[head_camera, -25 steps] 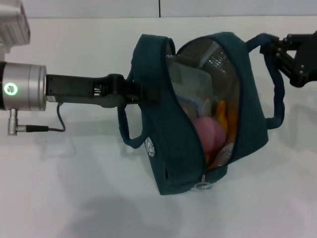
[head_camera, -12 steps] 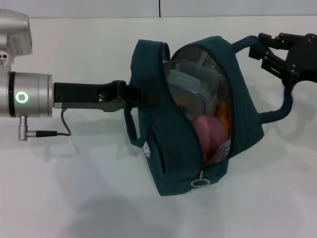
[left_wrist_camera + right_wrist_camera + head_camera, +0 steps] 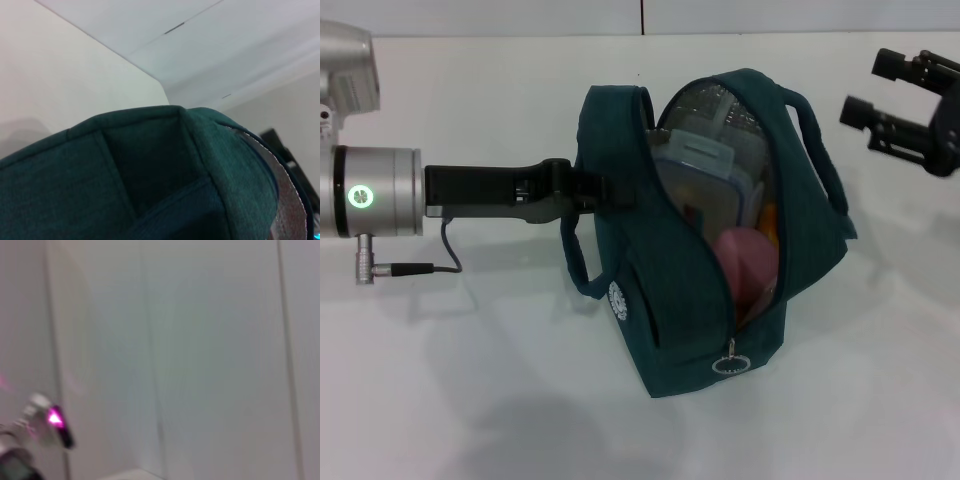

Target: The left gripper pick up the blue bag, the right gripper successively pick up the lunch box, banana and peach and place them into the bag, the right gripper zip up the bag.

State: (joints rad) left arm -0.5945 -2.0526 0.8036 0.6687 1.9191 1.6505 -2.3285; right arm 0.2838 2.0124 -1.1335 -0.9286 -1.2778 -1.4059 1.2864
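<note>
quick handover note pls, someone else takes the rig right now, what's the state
Left gripper: shut on the left side of the dark teal fabric lunch bag, holding it up on the white table.
Right gripper: open, empty, off to the bag's right, clear of its loop handle.
Done: clear blue-lidded lunch box, yellow banana and pale pink peach are all inside.
Left: bag gapes open; metal zipper pull sits at the near, low end. Right gripper must zip it.

Unzipped blue bag (image 3: pixel 670 290) mouth (contents crowding)
</note>
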